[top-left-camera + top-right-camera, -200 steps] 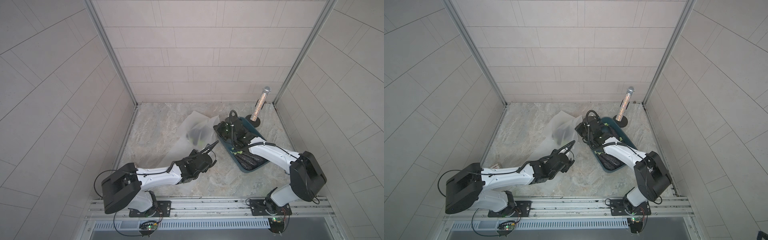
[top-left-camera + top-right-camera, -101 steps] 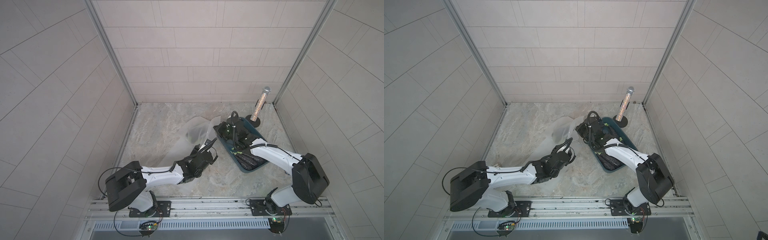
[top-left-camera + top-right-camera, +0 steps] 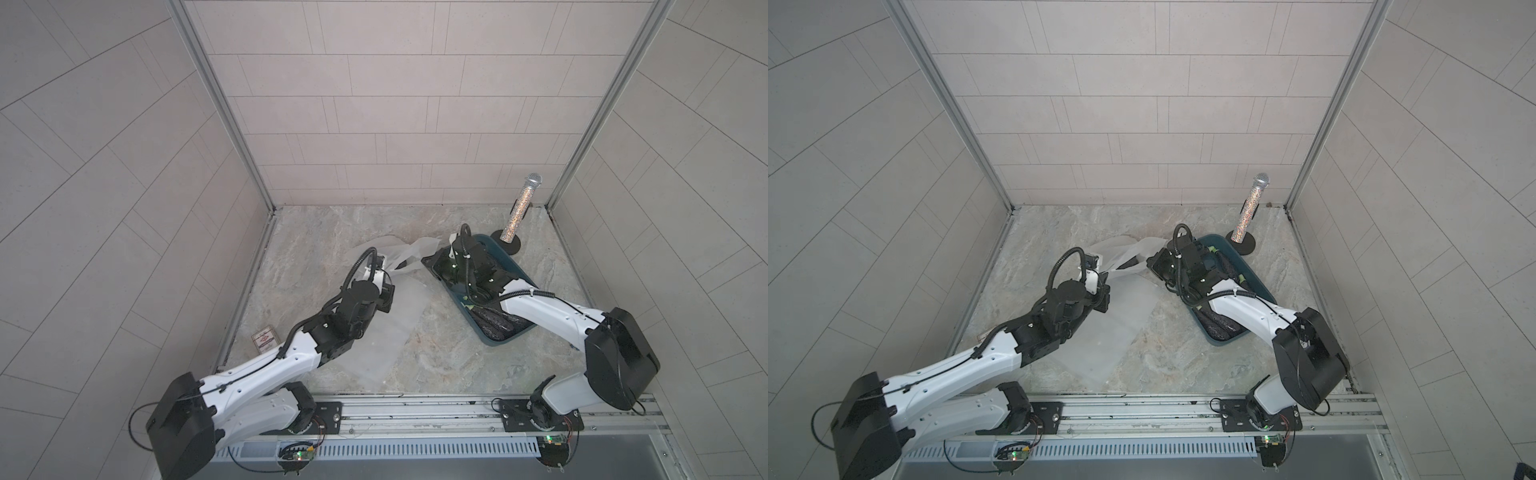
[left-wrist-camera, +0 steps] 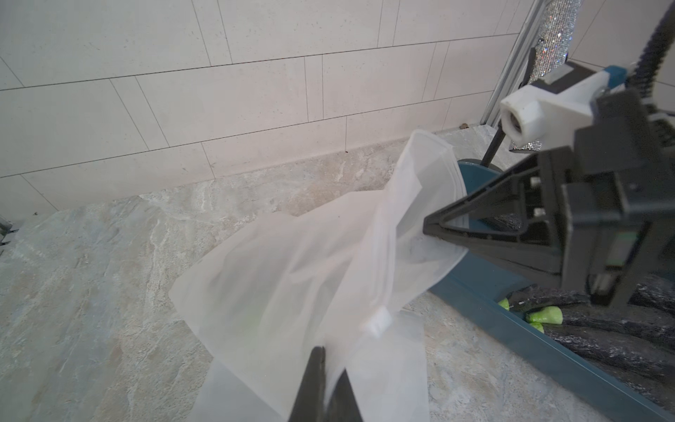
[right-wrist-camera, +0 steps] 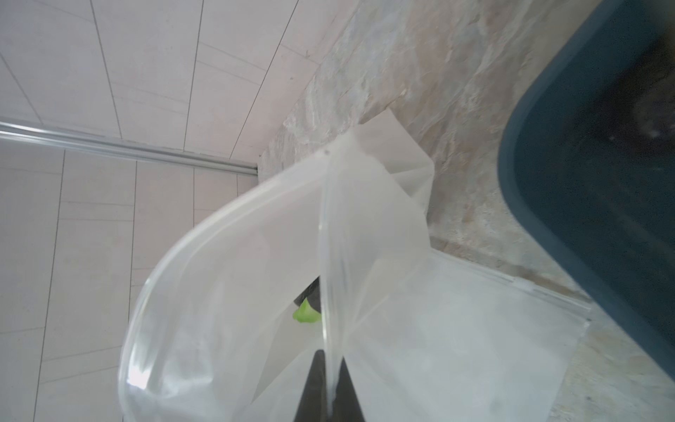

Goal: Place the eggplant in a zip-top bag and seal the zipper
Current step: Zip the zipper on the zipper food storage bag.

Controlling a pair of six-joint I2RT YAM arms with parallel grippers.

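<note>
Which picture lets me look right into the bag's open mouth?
The right wrist view: the zip-top bag gapes toward the camera, a green eggplant stem showing inside. The left wrist view shows only its cloudy outside. In both top views it looks small, partly behind the left arm.

I am looking into a small booth closed in on three sides by pale tile. The back wall [image 3: 374, 104] has long rectangular tiles laid in staggered rows with thin dark joints. The left wall [image 3: 104, 187] and right wall [image 3: 685, 208] carry the same tile. A slim metal left post [image 3: 224, 112] and right post [image 3: 598, 104] stand in the two far corners. The floor [image 3: 307, 241] is marbled stone, grey-green with tan veins, and the pale tile runs right down to it at the foot of the back wall. Along the near edge lies a metal rail [image 3: 415, 405], with a slotted grille [image 3: 415, 449] just in front of it. The light is soft and even, and shadows on the stone are faint.
</note>
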